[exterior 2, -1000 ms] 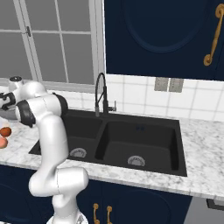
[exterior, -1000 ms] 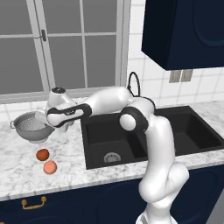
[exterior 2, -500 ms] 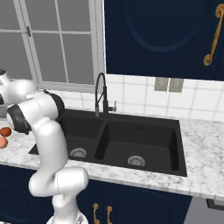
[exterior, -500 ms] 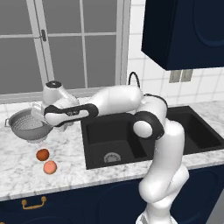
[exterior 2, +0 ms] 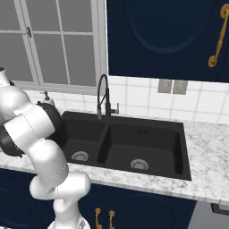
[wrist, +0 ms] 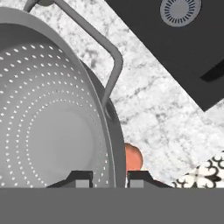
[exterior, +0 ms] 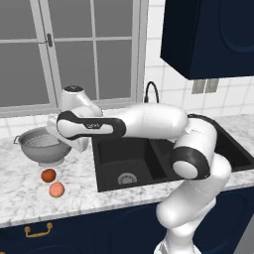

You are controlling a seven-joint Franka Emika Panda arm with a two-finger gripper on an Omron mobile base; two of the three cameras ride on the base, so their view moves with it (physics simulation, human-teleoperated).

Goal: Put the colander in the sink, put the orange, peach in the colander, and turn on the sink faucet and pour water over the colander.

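The arm stretched low and far left from its base, across the front of the sink (exterior: 149, 158), its hand tipped down at the right rim of the colander (exterior: 45, 145). In the hand view the gripper (wrist: 109, 178) straddled that rim, one finger (wrist: 80, 178) inside the bowl and the other outside, the jaws pinching the wall.

The colander was a round grey perforated bowl with a looped side handle, and it was held just above the marble counter (exterior: 25, 198) left of the sink. The orange (exterior: 48, 175) and peach (exterior: 57, 189) lay on the counter just in front of it. No readable writing showed.
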